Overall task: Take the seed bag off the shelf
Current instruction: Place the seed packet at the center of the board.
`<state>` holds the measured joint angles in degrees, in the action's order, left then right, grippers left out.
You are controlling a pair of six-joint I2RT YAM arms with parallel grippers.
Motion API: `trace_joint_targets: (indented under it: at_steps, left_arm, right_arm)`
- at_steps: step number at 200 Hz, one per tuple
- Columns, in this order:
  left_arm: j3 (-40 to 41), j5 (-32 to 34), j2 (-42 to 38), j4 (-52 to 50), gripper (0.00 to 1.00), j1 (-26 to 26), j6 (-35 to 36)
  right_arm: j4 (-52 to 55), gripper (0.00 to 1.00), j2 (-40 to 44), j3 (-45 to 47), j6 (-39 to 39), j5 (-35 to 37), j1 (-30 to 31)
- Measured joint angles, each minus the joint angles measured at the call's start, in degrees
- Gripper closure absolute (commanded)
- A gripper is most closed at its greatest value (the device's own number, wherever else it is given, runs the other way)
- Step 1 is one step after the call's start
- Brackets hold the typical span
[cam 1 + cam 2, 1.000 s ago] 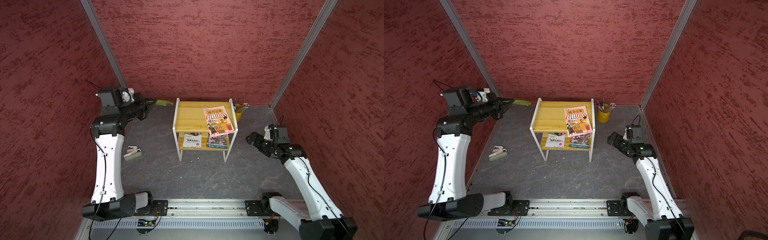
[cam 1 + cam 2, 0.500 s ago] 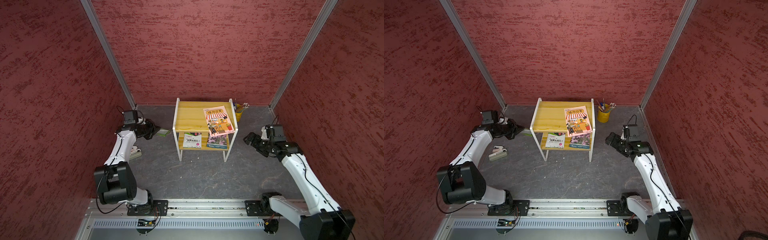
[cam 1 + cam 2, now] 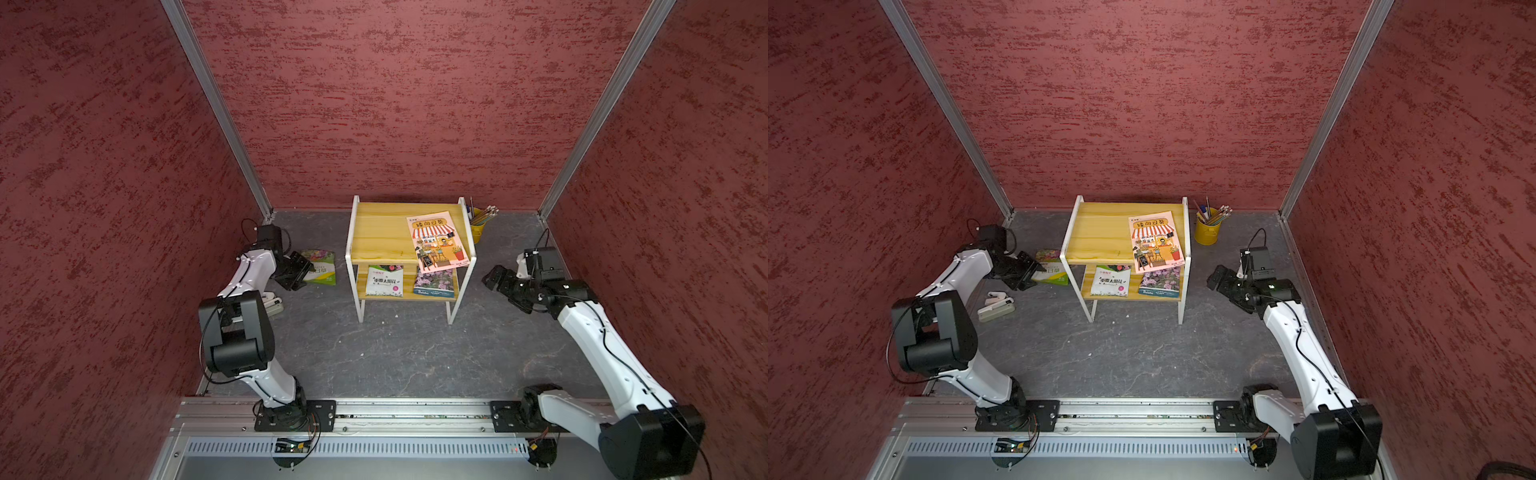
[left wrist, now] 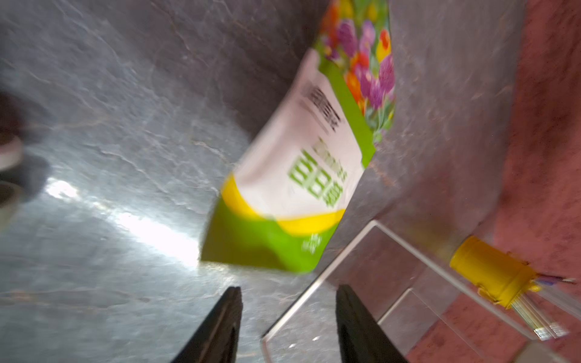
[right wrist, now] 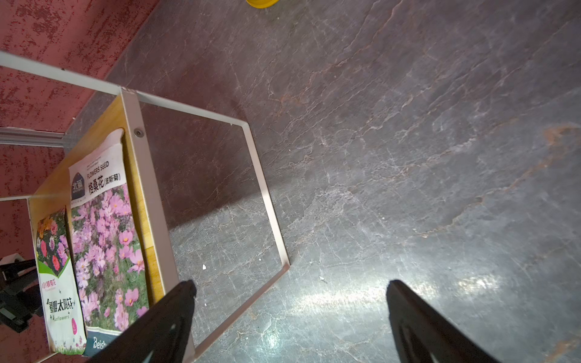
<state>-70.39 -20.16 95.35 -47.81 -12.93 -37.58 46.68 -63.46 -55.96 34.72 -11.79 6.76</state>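
White left arm [image 3: 248, 276] folded low, left tool [image 3: 306, 271] apart at the seed bag [image 3: 323, 272]; right arm [image 3: 595, 334] outstretched, right tool [image 3: 491, 279] apart.

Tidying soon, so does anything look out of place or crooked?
The pink booklet on the shelf lies askew, its corner hanging past the front edge. A green seed bag and a stapler lie on the floor.

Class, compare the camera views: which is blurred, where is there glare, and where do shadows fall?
Left wrist view: motion-blurred, the green seed bag smeared, glare on the floor. Right wrist view: sharp, softer glare, shadow beneath the shelf. Both top views: sharp, evenly lit.
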Motion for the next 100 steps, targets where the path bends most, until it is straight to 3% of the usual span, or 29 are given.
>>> trace_joint_targets:
  at_steps: [13, 64, 100]
  left_arm:
    - [0.0, 1.62, -0.13, -0.96, 0.0, -0.61, -0.04]
    - [-2.51, 6.27, -2.21, -7.65, 0.0, -2.78, 0.46]
    - [-7.61, 4.31, -12.55, -8.52, 0.0, -2.71, 2.67]
  right_arm:
    - [0.0, 0.02, -0.02, -0.04, -0.02, 0.0, 0.04]
    - [0.72, 0.02, 0.15, -1.22, -0.31, 0.5, 0.17]
    - [5.44, 0.02, -0.15, -9.2, -1.88, 2.05, 0.17]
